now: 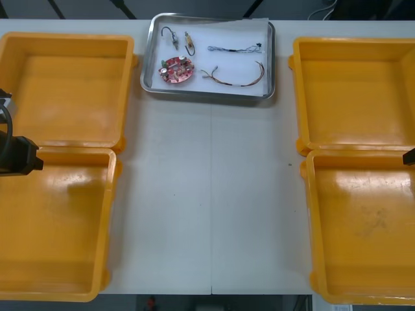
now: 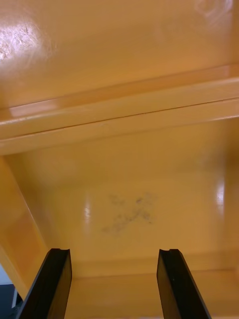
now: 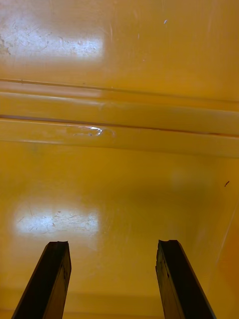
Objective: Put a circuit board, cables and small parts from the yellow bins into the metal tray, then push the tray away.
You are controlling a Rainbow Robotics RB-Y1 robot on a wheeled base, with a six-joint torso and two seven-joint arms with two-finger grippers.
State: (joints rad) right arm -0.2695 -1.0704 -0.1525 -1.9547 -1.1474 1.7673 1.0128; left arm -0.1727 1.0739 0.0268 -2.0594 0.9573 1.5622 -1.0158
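left fingers [image 3: 47, 281] and right fingers [image 2: 52, 284] stand apart, empty, over yellow bins [image 1: 58, 227]

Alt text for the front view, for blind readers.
Metal tray at the table's far middle holds a red circuit board, two small metal parts, a blue and white cable and a red and yellow cable. Yellow bins line both sides; the left arm and right arm hang over the near ones.

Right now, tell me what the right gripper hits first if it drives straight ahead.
Likely the floor of the near right yellow plastic bin, around the dark scuff mark; the open right gripper points at it with nothing between. Depth unclear.
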